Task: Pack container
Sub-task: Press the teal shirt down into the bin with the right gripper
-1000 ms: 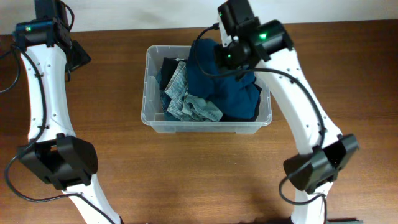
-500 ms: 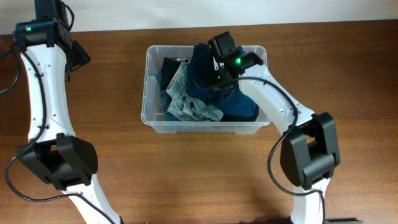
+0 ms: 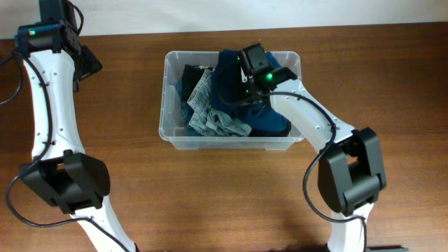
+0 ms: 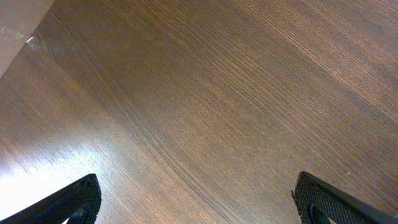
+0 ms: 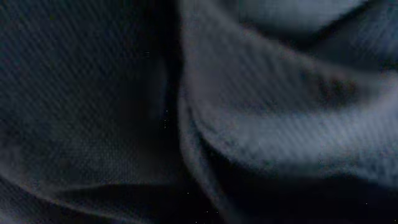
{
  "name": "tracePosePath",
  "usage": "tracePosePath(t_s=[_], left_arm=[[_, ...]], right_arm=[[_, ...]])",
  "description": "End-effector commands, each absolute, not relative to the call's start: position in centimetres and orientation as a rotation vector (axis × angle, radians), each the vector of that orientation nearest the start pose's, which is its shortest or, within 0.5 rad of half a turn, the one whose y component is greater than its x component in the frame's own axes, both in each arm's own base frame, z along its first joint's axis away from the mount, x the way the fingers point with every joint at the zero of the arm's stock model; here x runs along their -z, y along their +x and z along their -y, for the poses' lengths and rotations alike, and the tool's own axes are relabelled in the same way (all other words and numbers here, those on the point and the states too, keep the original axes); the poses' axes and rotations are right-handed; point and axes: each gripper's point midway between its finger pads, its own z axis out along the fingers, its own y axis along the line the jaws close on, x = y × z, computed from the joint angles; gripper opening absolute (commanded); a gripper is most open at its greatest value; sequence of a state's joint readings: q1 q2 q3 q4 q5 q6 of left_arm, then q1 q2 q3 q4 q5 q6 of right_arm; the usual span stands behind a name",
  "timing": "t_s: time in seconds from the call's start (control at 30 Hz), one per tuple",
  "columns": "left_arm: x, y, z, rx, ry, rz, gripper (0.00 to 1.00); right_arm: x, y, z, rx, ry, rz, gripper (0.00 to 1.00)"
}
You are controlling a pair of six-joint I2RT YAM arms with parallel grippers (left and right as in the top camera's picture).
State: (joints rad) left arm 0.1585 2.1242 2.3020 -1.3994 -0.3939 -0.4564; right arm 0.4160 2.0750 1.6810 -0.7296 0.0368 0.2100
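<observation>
The left arm stood well to the left of the container, over the bare wooden desk. Its hand hung above the wood near the far left corner, well apart from the container. In the left wrist view its two dark fingertips were at the opposite lower corners, so the hand was wide apart and held nothing.

The container stood on the desk between the two arms, nearer to the far edge, and it was full of clothes. Inside, at its left end, there was a dark garment. Just right of it lay a pale washed denim piece, crumpled. The right half was filled by a big dark blue garment, heaped up to the rim.

The right hand was pressed down into this blue garment, at the far side of the container. The right wrist view showed only dark folds of cloth, very close. The hand was closed together; I could not tell if cloth was pinched in it.
</observation>
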Motion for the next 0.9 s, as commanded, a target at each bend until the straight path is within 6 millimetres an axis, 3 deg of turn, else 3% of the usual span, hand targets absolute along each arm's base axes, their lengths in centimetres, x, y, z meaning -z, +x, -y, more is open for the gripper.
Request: tracePosePath(t_s=[0.0, 0.03, 0.33, 0.43, 0.6, 0.7, 0.87], left_arm=[[-22.1, 45.2, -14.1, -0.473, -0.911, -2.549, 0.99], [-22.1, 45.2, -14.1, -0.473, -0.911, -2.549, 0.99], [-22.1, 45.2, -14.1, -0.473, -0.911, -2.549, 0.99], [-22.1, 45.2, -14.1, -0.473, -0.911, -2.549, 0.99], [-22.1, 45.2, -14.1, -0.473, -0.911, -2.549, 1.0], [-22.1, 45.2, -14.1, -0.473, -0.911, -2.549, 0.99], [-22.1, 45.2, -14.1, -0.473, -0.911, -2.549, 0.99]], right_arm=[[-3.8, 42.8, -19.1, -0.067, -0.304, -2.952, 0.04], [-6.7, 43.6, -19.5, -0.077, -0.301, -2.934, 0.04], [-21.1, 46.2, -20.7, -0.172, -0.278, -2.714, 0.04], [-23.4, 46.8, -21.0, -0.197, -0.271, -2.65, 0.04], [-22.8, 47.2, -21.2, -0.197, -0.27, -2.648, 0.04], [-21.3, 47.6, -21.3, -0.189, -0.273, -2.668, 0.04], [-17.1, 48.1, -21.5, -0.165, -0.279, -2.729, 0.04]])
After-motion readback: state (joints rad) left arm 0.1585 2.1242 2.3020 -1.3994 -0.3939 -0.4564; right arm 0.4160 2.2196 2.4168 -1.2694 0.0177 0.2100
